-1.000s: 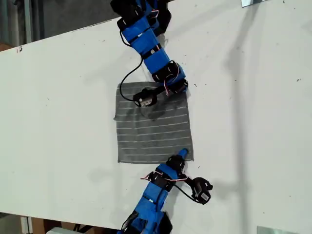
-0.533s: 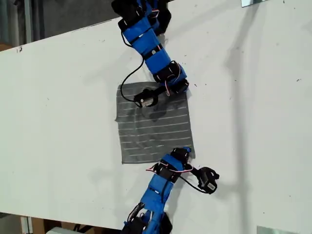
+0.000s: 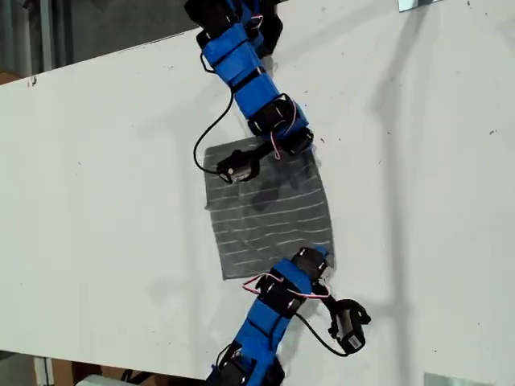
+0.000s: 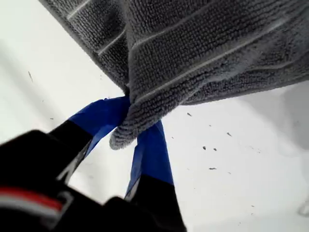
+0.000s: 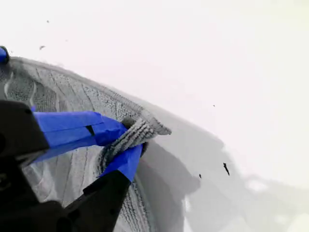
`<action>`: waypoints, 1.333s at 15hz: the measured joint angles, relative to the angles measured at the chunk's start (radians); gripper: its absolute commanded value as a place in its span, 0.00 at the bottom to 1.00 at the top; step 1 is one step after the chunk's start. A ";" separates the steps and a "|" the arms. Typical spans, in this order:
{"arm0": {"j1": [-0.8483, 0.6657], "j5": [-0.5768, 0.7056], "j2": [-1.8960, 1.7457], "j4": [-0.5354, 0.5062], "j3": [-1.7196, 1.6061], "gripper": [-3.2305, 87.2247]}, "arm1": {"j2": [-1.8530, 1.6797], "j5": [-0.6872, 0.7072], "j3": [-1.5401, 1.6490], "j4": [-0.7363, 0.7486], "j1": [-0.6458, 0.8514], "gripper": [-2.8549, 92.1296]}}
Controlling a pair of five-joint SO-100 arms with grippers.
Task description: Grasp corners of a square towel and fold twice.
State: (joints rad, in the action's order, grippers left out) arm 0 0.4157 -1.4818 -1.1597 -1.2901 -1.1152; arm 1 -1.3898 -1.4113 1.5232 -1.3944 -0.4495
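In both wrist views my first gripper [image 4: 126, 126] and my second gripper [image 5: 126, 143] are each pinching a corner of the towel [image 3: 269, 205], blue jaws closed on bunched grey cloth, with the rest of the fabric running away from the jaws. In the exterior view the two arms are reaching in from the upper and lower edges to the corners on that view's right side, though I cannot tell which arm is which. The towel is lying between them on the white table [image 3: 105, 161], stripes running across the exterior view, so the first fold probably carries that held edge toward the view's left.
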 measured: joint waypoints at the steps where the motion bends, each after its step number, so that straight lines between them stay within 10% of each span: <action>1: -0.002 0.021 -0.029 -0.021 0.005 0.04 | -0.043 0.018 0.000 0.000 0.018 0.03; 12: -0.491 0.106 -0.925 -0.003 -0.784 0.04 | -0.265 0.345 0.000 0.014 0.528 0.03; 20: -0.902 0.359 -0.801 -0.038 -0.732 0.04 | -0.252 0.505 0.018 0.221 0.853 0.03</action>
State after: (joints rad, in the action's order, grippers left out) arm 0 -0.4863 -1.1229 -1.9604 -1.3284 -1.8469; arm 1 -1.6414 -0.9066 1.5417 -1.1735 0.4034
